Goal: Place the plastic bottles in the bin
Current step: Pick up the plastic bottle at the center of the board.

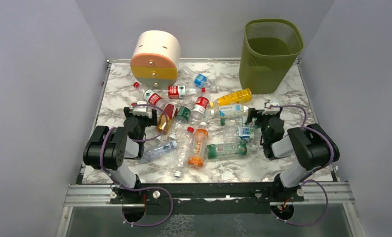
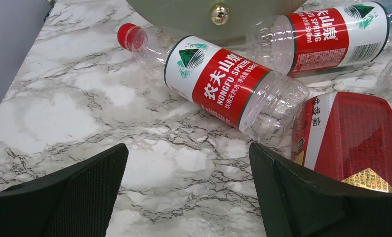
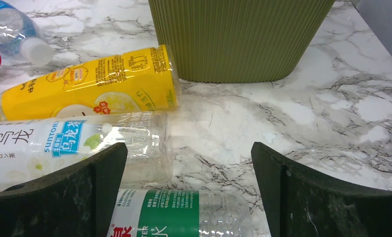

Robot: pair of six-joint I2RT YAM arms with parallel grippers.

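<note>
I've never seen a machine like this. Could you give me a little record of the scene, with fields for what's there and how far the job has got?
table: marble-patterned
bottles: about fifteen, scattered lying down on the table
bin: green, upright, far right corner; no bottle visible inside
drawer box: round, far left
left gripper: open, empty, facing a red-labelled bottle
right gripper: open, empty, facing the bin, yellow bottle just ahead
progress: nothing binned yet

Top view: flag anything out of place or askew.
Bottles lie scattered on their sides across the table, not in the bin, which stands upright. The drawer box at back left stands upright.
</note>
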